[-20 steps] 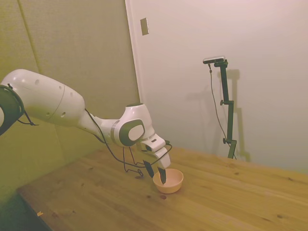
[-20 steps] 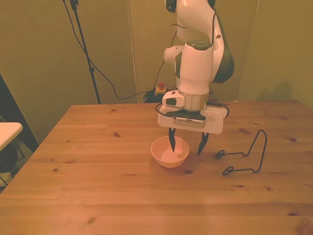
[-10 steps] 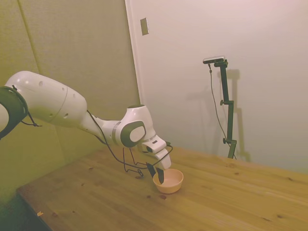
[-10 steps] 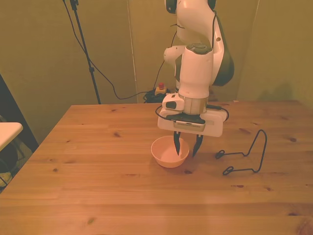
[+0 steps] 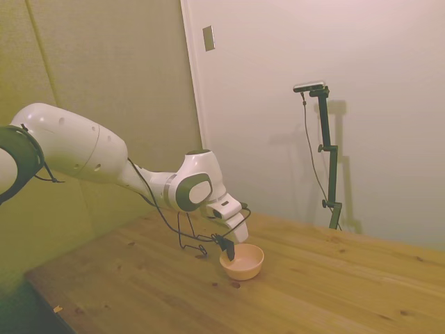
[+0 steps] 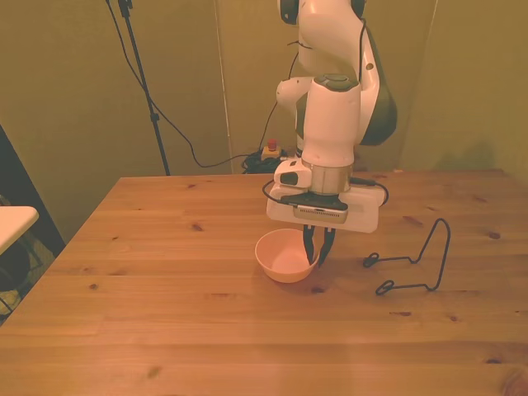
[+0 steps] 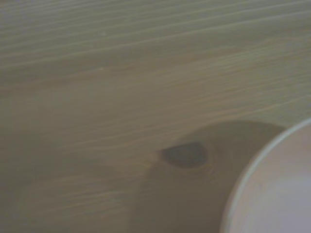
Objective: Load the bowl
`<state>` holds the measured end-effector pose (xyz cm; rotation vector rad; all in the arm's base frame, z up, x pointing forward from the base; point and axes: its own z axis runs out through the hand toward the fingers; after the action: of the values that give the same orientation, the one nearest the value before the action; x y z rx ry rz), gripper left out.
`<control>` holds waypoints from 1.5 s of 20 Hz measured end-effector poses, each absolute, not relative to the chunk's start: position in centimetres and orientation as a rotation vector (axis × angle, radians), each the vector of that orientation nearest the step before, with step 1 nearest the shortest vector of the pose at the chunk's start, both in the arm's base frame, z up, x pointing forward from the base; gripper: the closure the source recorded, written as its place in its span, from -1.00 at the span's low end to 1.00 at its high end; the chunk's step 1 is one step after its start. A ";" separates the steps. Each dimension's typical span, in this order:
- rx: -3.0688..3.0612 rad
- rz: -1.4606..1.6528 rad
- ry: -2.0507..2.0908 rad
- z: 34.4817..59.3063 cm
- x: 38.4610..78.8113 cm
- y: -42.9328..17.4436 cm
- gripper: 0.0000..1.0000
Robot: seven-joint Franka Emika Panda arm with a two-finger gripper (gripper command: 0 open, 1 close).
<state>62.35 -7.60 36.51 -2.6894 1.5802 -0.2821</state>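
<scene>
The pale pink-peach bowl [image 6: 280, 257] sits on the wooden table near its middle, and nothing shows inside it. My gripper [image 6: 318, 247] stands over the bowl's edge on the front view's right. One finger is inside the bowl and the other outside, and they are shut on the rim. In the side view the bowl [image 5: 245, 262] rests on the table with the gripper [image 5: 226, 246] at its left rim. In the wrist view only a blurred arc of the bowl [image 7: 279, 194] shows over the wood.
A thin black wire stand [image 6: 432, 247] sits on the table to the front view's right of the bowl; in the side view this wire stand [image 5: 182, 235] is behind the gripper. A dark knot [image 7: 185, 154] marks the wood beside the bowl.
The fingers have closed from a wide gap to a narrow pinch on the bowl's rim. The wrist stayed almost in place.
</scene>
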 end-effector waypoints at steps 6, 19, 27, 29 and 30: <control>-2.645 -0.288 1.557 38.1 62.6 -8.0 1.00; -2.422 -0.172 1.176 48.4 62.2 -2.9 1.00; -2.202 -0.010 0.870 46.3 62.4 -0.4 1.00; -2.182 0.013 0.856 45.9 62.3 -0.7 1.00; -2.169 0.019 0.847 45.6 62.3 -1.0 1.00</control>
<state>62.32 -0.96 45.61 -2.1691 0.8467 0.0191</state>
